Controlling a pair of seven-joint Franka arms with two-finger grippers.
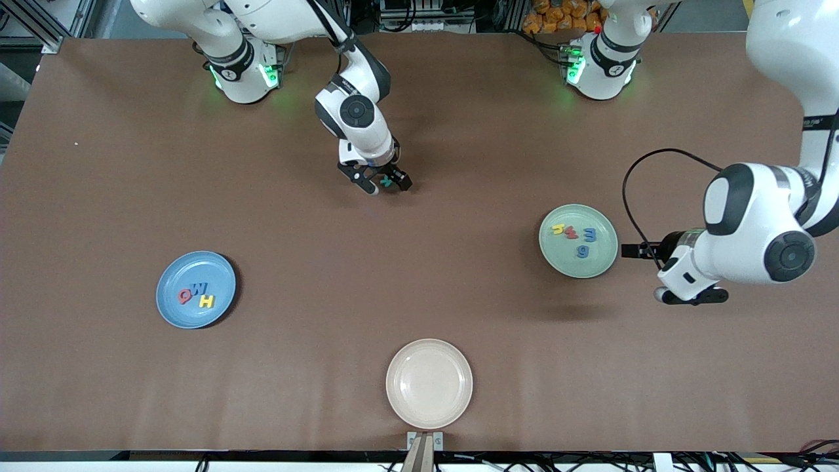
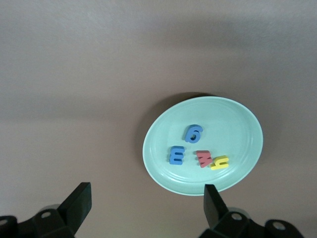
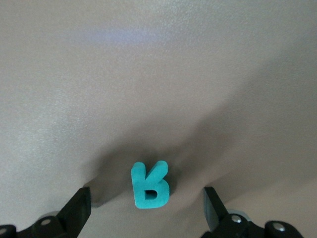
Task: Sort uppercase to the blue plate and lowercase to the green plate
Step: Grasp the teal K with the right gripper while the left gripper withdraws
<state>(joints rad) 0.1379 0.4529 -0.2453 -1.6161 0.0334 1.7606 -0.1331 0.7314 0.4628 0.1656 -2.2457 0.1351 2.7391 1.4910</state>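
Three plates sit on a plain brown table [image 1: 105, 164] that fills nearly the whole front view; along its edge by the robot bases are metal framing, cables and a heap of orange things.

The blue plate [image 1: 172, 283], toward the right arm's end, carries the red Q [image 1: 185, 297], blue M [image 1: 200, 289] and yellow H [image 1: 206, 301], close together. The green plate [image 1: 597, 261], toward the left arm's end, holds the yellow h [image 1: 558, 229], red w [image 1: 571, 231], blue m [image 1: 590, 234] and blue g [image 1: 583, 250]. A cream plate [image 1: 429, 383] lies nearest the front camera.

The teal-green R [image 3: 150, 185] lies flat on the bare table between the bases and the plates, its long axis running toward the right gripper [image 1: 387, 185], which stands around it with fingers spread wide, not touching.

The left gripper [image 1: 691, 297] is moving beside the green plate, its fingers wide apart and holding nothing.
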